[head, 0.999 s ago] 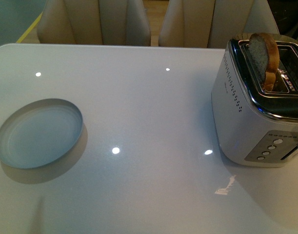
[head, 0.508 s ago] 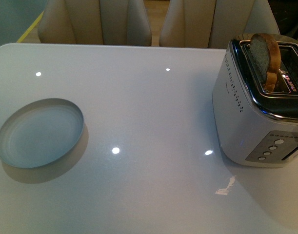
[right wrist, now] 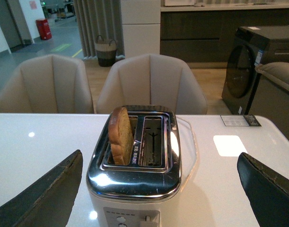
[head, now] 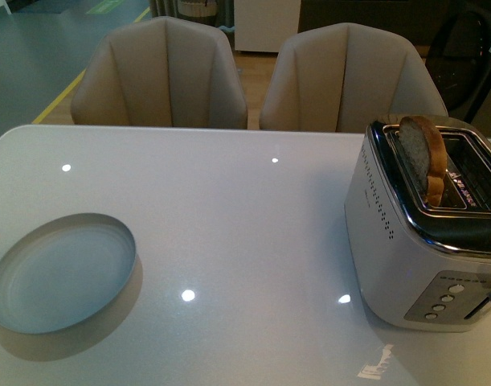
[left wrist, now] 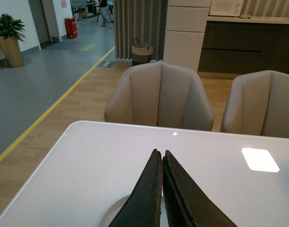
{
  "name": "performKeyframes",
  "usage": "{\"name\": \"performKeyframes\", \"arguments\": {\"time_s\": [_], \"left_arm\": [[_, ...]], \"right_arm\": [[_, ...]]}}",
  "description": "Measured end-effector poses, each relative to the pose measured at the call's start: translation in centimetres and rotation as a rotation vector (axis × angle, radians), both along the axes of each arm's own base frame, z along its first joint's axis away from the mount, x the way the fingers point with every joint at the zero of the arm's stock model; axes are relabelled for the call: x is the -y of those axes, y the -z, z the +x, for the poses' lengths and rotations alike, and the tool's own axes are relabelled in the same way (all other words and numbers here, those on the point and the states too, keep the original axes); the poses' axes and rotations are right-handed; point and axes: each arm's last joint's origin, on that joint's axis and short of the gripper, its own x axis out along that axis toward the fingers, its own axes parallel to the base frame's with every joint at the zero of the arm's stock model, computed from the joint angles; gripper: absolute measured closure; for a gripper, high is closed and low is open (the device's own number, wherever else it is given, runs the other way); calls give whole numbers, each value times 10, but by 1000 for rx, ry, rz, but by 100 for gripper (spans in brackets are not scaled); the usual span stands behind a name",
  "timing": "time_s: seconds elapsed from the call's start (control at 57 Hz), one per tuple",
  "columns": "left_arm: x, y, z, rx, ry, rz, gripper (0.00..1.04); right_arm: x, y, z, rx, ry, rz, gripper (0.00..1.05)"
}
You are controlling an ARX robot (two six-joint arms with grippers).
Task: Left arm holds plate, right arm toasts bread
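the light brown bread slice (right wrist: 120, 135) stands popped up in the shiny steel toaster's (right wrist: 135, 177) slot, likely ready for lifting out. the round pale grey-blue plate (head: 62, 272) lies on the white table (head: 245, 217), unheld. the left gripper (left wrist: 162, 158) is closed and empty above the plate; the right gripper (right wrist: 161, 187) gapes wide, facing the toaster, holding nothing.

pale grey-blue plate (head: 60, 273); tan-crusted, speckled brown bread (head: 422, 157); silver toaster (head: 406, 257); glossy white table (head: 245, 225); beige chairs (head: 161, 76)
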Motion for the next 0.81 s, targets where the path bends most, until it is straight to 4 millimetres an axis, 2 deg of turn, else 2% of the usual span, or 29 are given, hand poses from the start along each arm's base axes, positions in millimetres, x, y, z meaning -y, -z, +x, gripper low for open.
{"name": "performKeyframes", "arguments": {"time_s": [0.28,0.806], "left_arm": [[0,14,-20,-8,0,0,102],[0,6,-43,21,0,0,102]], "right_arm": [[0,0,0,0,0,0,9],[0,0,0,0,0,0,9]]}}
